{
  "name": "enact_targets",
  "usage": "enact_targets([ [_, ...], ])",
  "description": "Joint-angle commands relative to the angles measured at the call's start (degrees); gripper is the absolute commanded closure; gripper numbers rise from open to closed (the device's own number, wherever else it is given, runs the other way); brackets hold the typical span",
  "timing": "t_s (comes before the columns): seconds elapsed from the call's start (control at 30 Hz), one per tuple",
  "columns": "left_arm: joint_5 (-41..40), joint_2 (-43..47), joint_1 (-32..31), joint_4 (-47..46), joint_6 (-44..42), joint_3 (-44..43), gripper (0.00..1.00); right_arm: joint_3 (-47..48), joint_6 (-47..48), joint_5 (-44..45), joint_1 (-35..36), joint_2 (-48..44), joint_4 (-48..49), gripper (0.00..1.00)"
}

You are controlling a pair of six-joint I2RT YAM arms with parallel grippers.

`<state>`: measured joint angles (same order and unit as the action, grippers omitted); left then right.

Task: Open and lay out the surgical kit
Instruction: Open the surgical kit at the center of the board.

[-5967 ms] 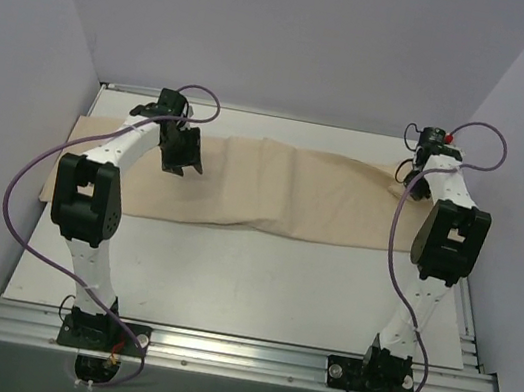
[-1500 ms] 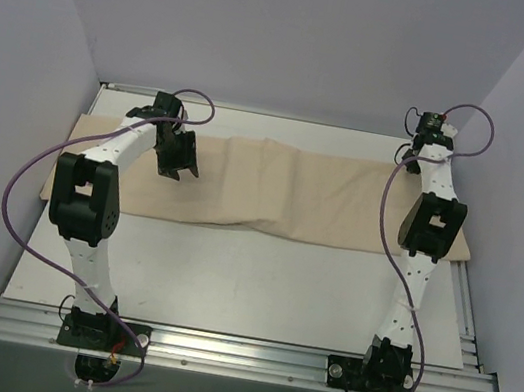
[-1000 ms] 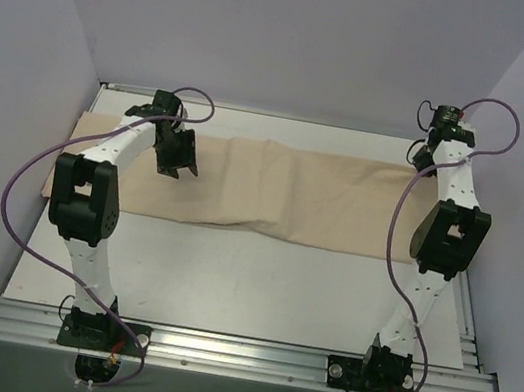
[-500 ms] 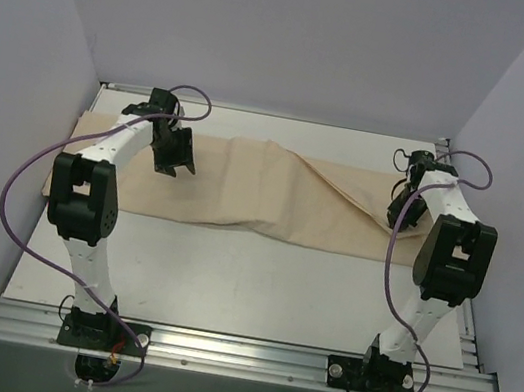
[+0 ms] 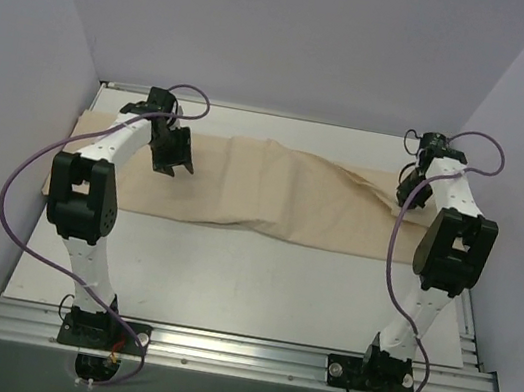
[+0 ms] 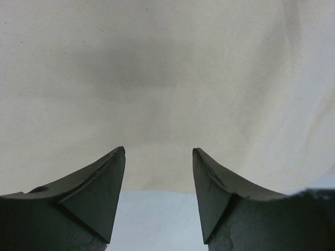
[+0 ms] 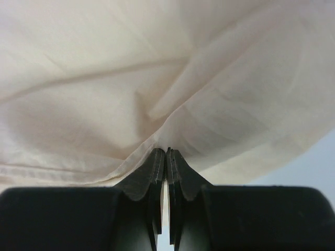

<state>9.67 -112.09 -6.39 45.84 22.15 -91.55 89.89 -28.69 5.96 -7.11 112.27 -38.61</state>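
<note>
The surgical kit shows as a long beige wrapping cloth (image 5: 273,193) folded flat across the far half of the table; whatever lies inside it is hidden. My right gripper (image 5: 407,193) is at the cloth's right end, shut on a pinch of the cloth edge (image 7: 157,78), and a raised ridge of fabric runs from it toward the middle. In the right wrist view the jaws (image 7: 167,151) meet with the hem clamped between them. My left gripper (image 5: 170,155) hangs open just above the cloth's left part (image 6: 157,78), its fingertips (image 6: 158,151) apart with nothing between them.
The white table (image 5: 227,281) stretches bare in front of the cloth. An aluminium rail (image 5: 234,354) carries both arm bases at the near edge. Pale walls close in at the left, back and right. Purple cables (image 5: 25,185) loop beside each arm.
The right gripper moved a little toward the near side with the cloth edge, raising a ridge in the fabric. The left gripper barely shifted.
</note>
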Motion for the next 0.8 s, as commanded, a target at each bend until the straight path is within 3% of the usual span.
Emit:
enact_targets([
  [0.0, 0.17, 1.88, 0.42, 1.09, -0.79, -2.14, 0.37, 10.55, 0.21, 4.93, -1.41, 4.26, 1.69, 0.99],
  [0.17, -0.27, 2.84, 0.42, 1.09, -0.79, -1.0, 0.37, 27.33, 1.7, 8.81, -2.99, 16.54, 1.97, 0.96],
  [0.23, -0.53, 3.46, 0.42, 1.09, -0.79, -0.48, 0.37, 34.98, 1.71, 9.42, -3.43, 20.17, 1.87, 0.89],
  [0.27, -0.62, 3.46, 0.42, 1.0, -0.88, -0.39, 0.37, 39.53, 1.44, 9.77, -3.52, 23.4, 1.09, 0.7],
  [0.37, -0.71, 3.55, 0.5, 1.0, -0.97, -0.65, 0.37, 44.57, 2.05, 10.83, -3.43, 27.46, 0.64, 0.42],
  [0.47, -0.71, 2.85, 0.5, 1.26, -0.97, -1.7, 0.37, 48.36, 2.41, 9.78, -3.17, 29.06, 0.9, 0.32],
  [0.63, 1.83, 1.97, 0.59, 1.01, -0.45, -3.29, 0.34, 49.42, 6.71, -5.2, 1.22, 28.97, 7.39, 0.25],
  [0.77, 2.37, 1.35, 0.59, 0.3, 0.35, -3.46, 0.34, 50.38, 4.71, -12.46, 9.29, 28.97, 13.02, 0.31],
])
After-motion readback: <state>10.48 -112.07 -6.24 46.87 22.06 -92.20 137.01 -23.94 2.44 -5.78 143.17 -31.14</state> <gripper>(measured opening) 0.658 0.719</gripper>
